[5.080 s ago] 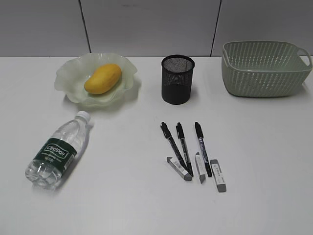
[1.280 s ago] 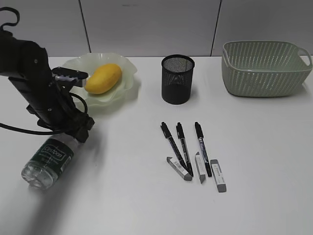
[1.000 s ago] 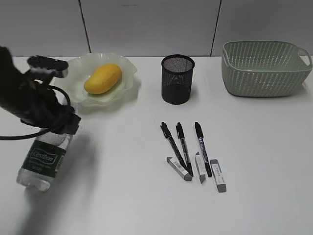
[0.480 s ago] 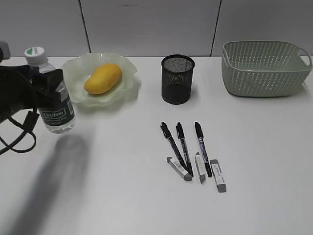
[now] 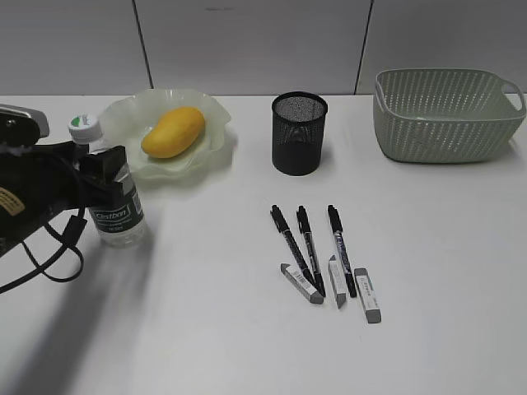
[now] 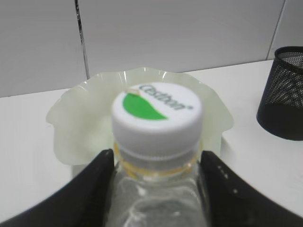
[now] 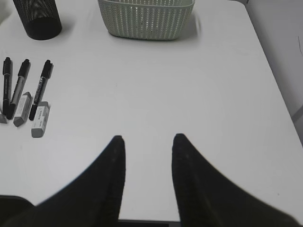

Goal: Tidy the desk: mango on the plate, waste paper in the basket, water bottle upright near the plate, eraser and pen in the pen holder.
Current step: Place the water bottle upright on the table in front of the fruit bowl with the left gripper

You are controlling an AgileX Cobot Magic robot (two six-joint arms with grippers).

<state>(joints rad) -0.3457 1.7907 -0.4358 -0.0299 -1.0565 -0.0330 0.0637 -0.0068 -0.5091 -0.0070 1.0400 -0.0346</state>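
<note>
The left arm is a bulky matte black body with rounded housings. A pale grey or silvery block sits on top of it near the frame's edge, and a small tan sticker with dark markings shows on its side, too small to read. Black cables hang from it in loose loops. The left gripper has two broad black fingers with smooth, slightly glossy, sloping surfaces. The right gripper is black too, with two long fingers that taper from a wide base to rounded tips; their finish is plain, without visible screws or markings.
</note>
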